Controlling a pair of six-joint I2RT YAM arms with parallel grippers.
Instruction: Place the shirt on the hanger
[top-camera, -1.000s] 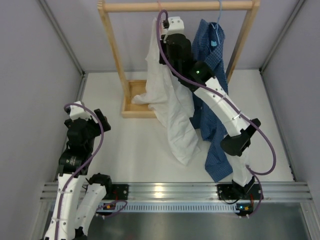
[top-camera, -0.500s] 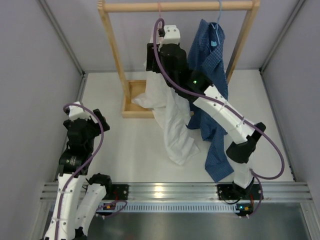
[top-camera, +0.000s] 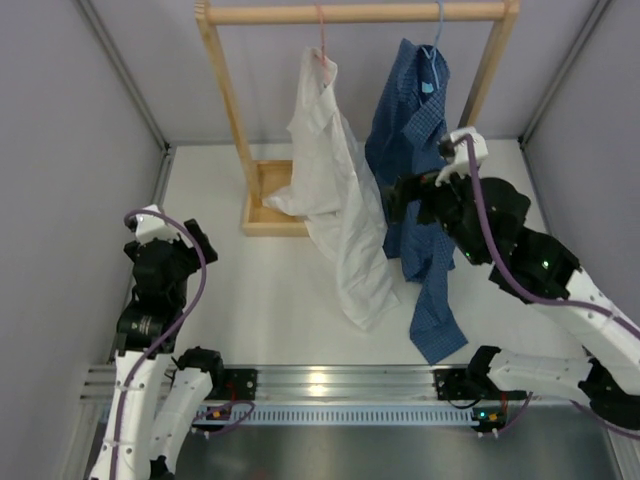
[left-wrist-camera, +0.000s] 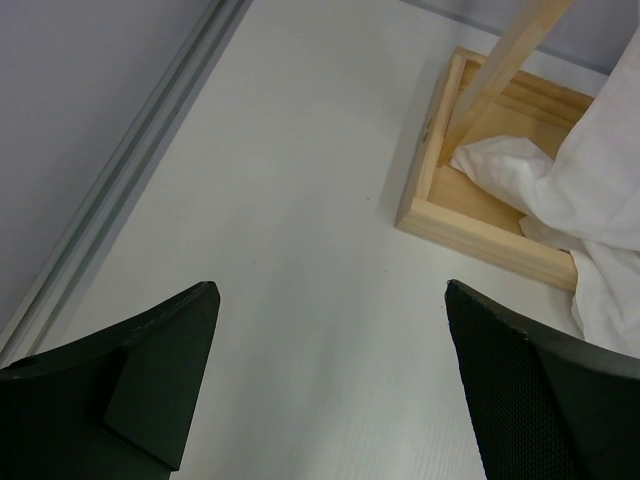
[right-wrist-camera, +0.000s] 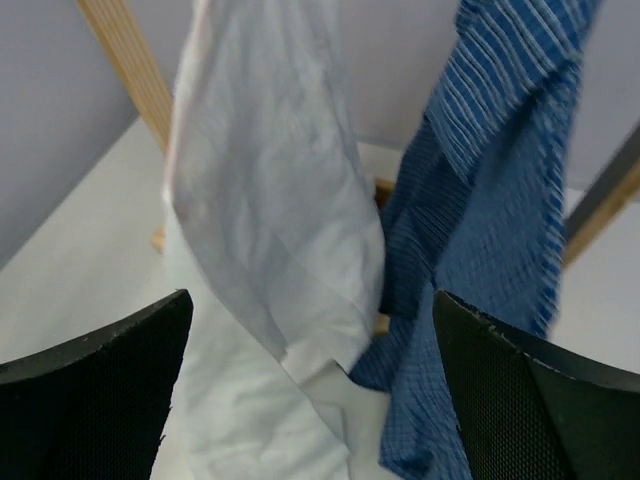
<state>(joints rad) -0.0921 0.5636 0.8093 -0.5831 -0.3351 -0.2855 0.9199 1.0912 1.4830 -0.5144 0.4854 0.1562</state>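
The shirt is now hanging by its collar from the hanger, whose pink hook is sitting over the rail, with nothing holding it up. Its lower cloth is trailing down onto the tabletop, and one fold is lying in the wooden base of the rack. A second ago the right arm was reaching up against the collar; now it is drawn back toward the near right, in front of the blue shirt. The right fingers are standing wide apart and holding nothing, with both shirts showing between them. We are reading this as a release. The shirt is staying up without support, so we are judging the task to be at or close to its end. The hanger's wire is mostly hidden under the cloth, so we cannot tell whether both shoulders are seated. The left fingers are also spread and empty, hovering over bare tabletop near the base, well apart from the hanger.
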